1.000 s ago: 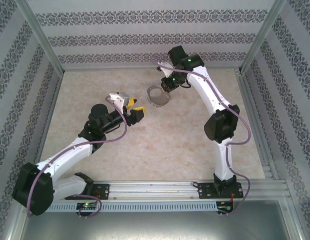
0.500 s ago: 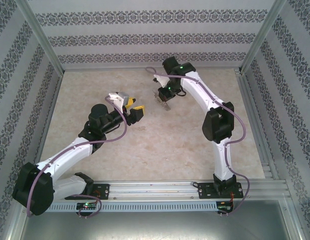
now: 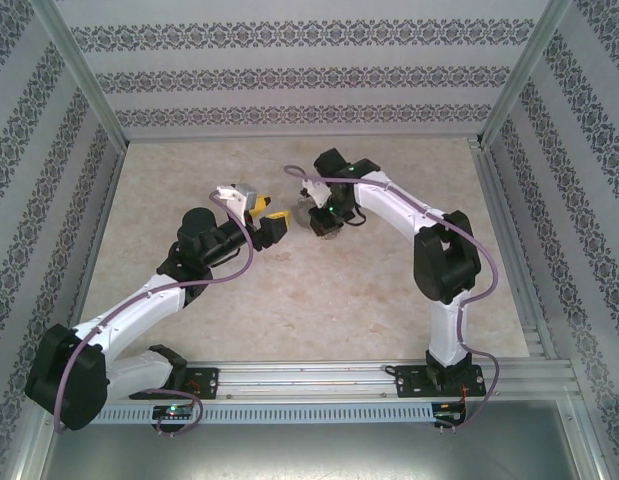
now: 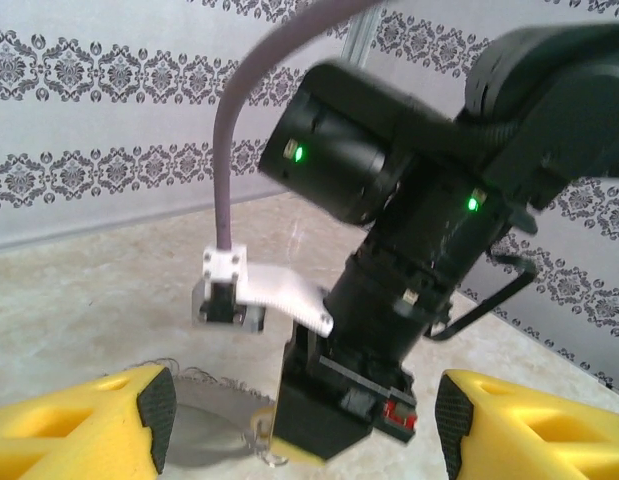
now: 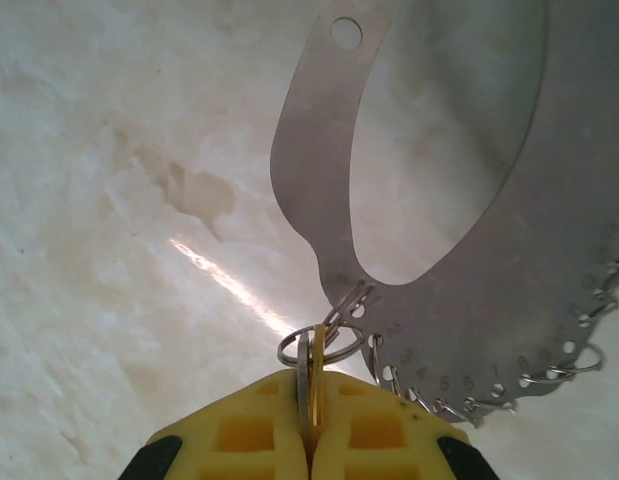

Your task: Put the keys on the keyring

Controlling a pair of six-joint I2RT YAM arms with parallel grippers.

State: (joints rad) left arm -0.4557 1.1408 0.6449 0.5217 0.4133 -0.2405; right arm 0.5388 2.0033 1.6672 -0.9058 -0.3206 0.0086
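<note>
Two grippers meet near the middle of the pale marbled table point(image 3: 189, 330), just beside one another. From overhead, the left gripper point(image 3: 272, 222) points toward the right gripper point(image 3: 322, 218), which reaches in from the right side with its tip turned down over the keyring point(image 3: 315, 224). On the left wrist camera, the left gripper point(image 4: 306, 415) has its yellow fingers point(image 4: 89, 425) spread wide at either edge of the frame, with nothing between the pads. In the gap beyond them stand the right gripper point(image 4: 314, 430) and a sliver of the grey keyring point(image 4: 204, 428), low by the table. On the right wrist camera, the right gripper point(image 5: 311, 392) has its yellow fingers point(image 5: 254, 435) pressed together. They pinch a thin flat piece seen edge-on, yellowish along one side, which seems to be a key point(image 5: 311, 368); I cannot tell its shape from this angle. A small split ring point(image 5: 319, 345) passes through that piece and hooks into a hole in the outer rim of the keyring point(image 5: 469, 300). The keyring is a broad, flat grey metal crescent with a single hole point(image 5: 346, 33) at its narrow end. A row of little wire loops point(image 5: 579, 360) runs along its outer rim. Whether it rests on the table or hangs just above it cannot be told.
</note>
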